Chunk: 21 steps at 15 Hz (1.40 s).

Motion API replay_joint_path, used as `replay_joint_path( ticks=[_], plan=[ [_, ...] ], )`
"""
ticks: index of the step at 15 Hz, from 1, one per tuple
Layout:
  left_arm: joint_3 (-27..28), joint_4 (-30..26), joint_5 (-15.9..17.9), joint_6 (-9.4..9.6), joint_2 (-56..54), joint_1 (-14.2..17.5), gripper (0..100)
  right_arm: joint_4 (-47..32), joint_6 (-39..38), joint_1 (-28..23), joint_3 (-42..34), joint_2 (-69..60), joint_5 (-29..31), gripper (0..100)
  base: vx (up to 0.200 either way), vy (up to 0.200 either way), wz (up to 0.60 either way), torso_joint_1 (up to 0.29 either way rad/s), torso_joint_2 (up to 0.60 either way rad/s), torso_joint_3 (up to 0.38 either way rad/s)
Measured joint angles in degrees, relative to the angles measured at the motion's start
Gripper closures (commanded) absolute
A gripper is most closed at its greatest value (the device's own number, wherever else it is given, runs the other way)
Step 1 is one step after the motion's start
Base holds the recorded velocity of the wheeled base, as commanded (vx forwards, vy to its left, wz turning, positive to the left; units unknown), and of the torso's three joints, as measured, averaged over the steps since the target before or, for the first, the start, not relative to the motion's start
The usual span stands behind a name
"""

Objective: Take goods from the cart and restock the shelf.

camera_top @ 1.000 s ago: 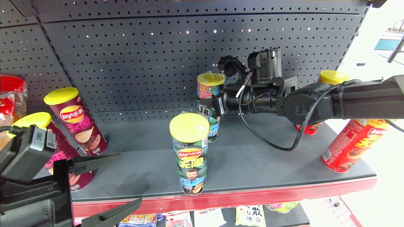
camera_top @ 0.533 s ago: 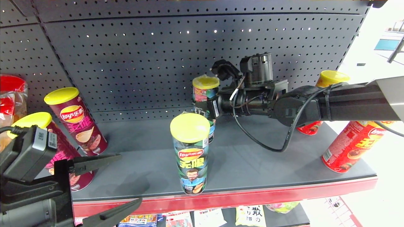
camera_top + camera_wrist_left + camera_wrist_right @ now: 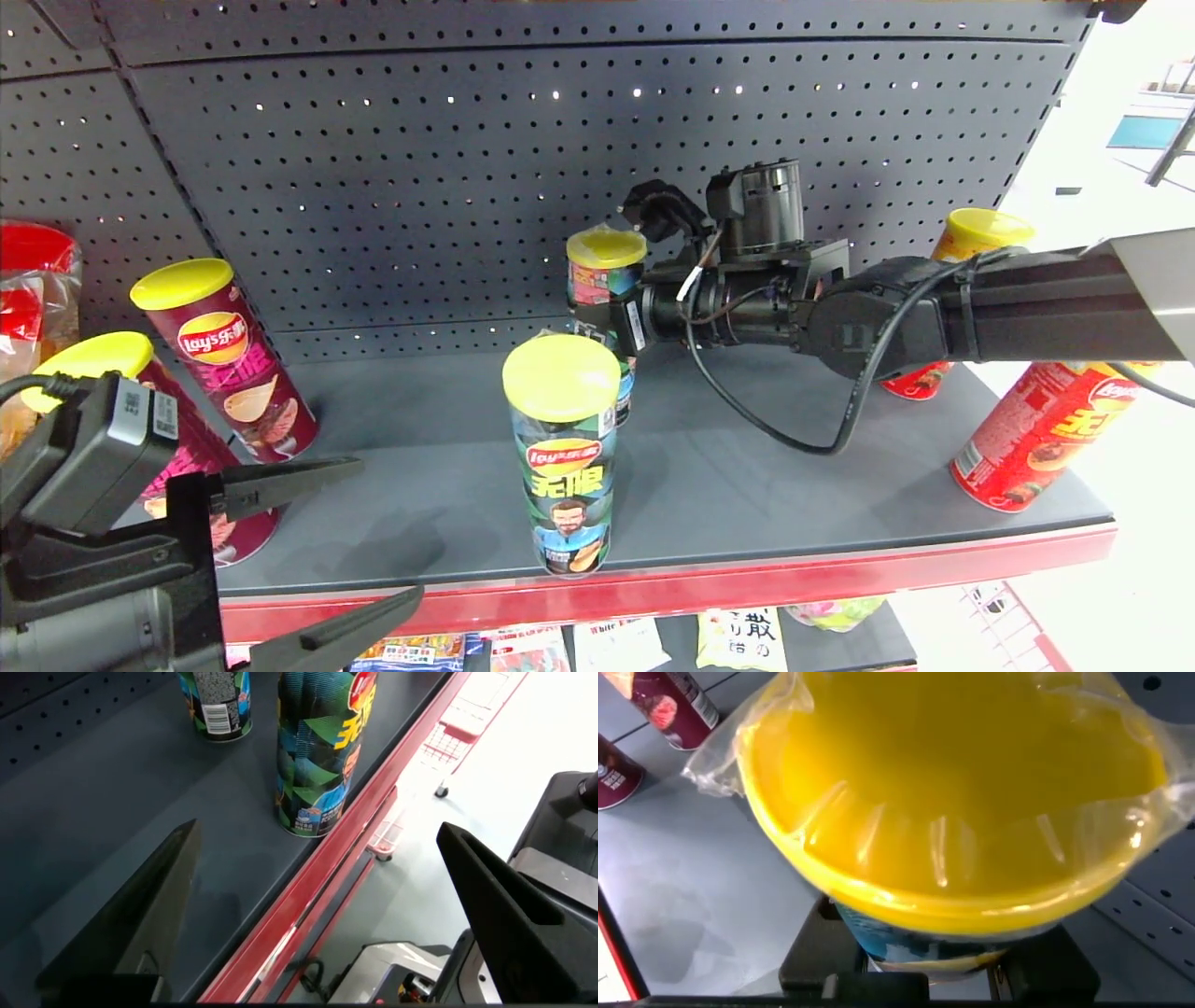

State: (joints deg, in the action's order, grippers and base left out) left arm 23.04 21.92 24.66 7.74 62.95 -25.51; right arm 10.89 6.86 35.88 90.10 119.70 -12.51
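My right gripper (image 3: 605,322) is shut on a green chips can with a yellow lid (image 3: 605,271), held upright at the middle back of the grey shelf (image 3: 747,495). Its base is low, at or just above the shelf board. The right wrist view looks down on that lid (image 3: 952,793), with the dark fingers (image 3: 831,961) clamped below it. A second green can (image 3: 565,457) stands just in front, near the red shelf edge. My left gripper (image 3: 390,527) hangs open and empty at the lower left, before the shelf edge. The left wrist view shows both green cans (image 3: 322,756) beyond its fingers (image 3: 149,915).
Two maroon cans (image 3: 224,359) lean at the shelf's left by a red bag (image 3: 33,280). Two red cans (image 3: 1050,429) lean at the right end. The pegboard (image 3: 420,187) backs the shelf. Packets (image 3: 738,639) lie on the lower shelf. A red cart (image 3: 472,709) stands on the floor.
My right arm has carried the held can to the left and slightly down, to behind the front green can. The left gripper has stayed about where it was.
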Motion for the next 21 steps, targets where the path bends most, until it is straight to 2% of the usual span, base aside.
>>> replay_joint_path(
  ticks=[1, 4, 6, 9, 16, 21],
  plan=[
    [0.07, 0.02, 0.02, 0.0, 0.09, 0.02, 0, 0.04, 0.0, 0.09, -0.27, -0.07, 0.0, 0, 0.0, 0.0, 0.0, 0.0, 0.0, 0.0],
    [0.05, 0.05, 0.02, -0.06, 0.24, 0.05, 0, -0.16, -0.13, 0.22, -0.91, -0.22, 0.74, 0, 0.0, 0.0, 0.0, 0.0, 0.0, 0.0],
    [-0.06, 0.02, 0.02, -0.74, 0.28, 0.05, 0, -0.18, -0.27, 0.5, -1.55, -1.17, 1.05, 0, 0.0, 0.0, 0.0, 0.0, 0.0, 0.0],
    [0.05, 0.06, 0.0, -0.9, 0.59, 0.05, 0, -0.11, -0.9, 0.72, -4.99, -3.52, 2.26, 0, 0.0, 0.0, 0.0, 0.0, 0.0, 0.0],
    [0.52, 0.24, -0.3, -0.9, 2.47, 0.11, 0, 0.04, -3.19, 1.61, -16.46, -14.25, 5.62, 0, 0.0, 0.0, 0.0, 0.0, 0.0, 0.0],
    [1.34, 0.27, -1.35, -0.82, 4.49, 0.5, 0, 0.06, -4.11, 1.5, -29.49, -26.56, 9.12, 0, 0.0, 0.0, 0.0, 0.0, 0.0, 0.0]
  ],
)
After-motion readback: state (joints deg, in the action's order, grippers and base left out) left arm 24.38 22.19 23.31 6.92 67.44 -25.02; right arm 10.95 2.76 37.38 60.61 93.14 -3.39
